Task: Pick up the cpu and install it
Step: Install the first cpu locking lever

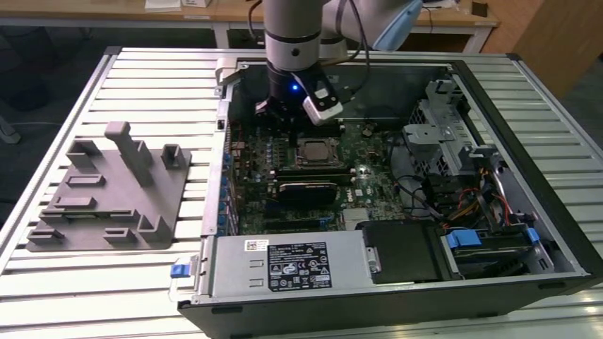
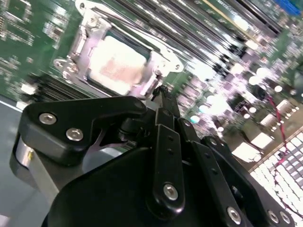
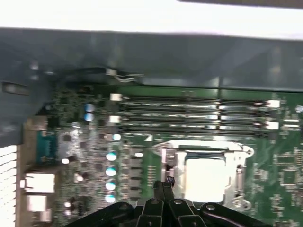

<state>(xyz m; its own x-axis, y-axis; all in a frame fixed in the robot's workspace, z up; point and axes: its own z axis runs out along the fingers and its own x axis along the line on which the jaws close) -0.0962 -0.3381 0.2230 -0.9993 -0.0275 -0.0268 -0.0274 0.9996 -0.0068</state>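
Reading the exterior view as a clock face with 12 at the far edge, you have the slatted metal table [image 1: 113,282] running under everything, and the open computer case [image 1: 377,311] lying on it from the centre out toward 3 o'clock. The arm [image 1: 292,42] comes down into the case from 12 o'clock. The grey fixture [image 1: 104,191] with its upright posts lies on the table at 9 o'clock of the case, well apart from the gripper. The silver power supply [image 1: 282,265] sits along the case's 6 o'clock side. The green motherboard [image 1: 368,176] covers the case floor, and in the first wrist view you can see its 4 long memory slots [image 3: 189,113] lying side by side near the socket. The gripper [image 1: 276,113] hangs over the board at about 11 o'clock of the socket; in both wrist views its black fingertips [image 2: 163,92] [image 3: 164,182] are pressed together with nothing between them, their points just beside the socket's metal frame [image 2: 80,42]. The cpu [image 1: 318,150] lies flat inside that frame, near the middle of the board. In both wrist views its pale silver top [image 2: 118,64] [image 3: 206,179] faces up, apart from the fingertips.
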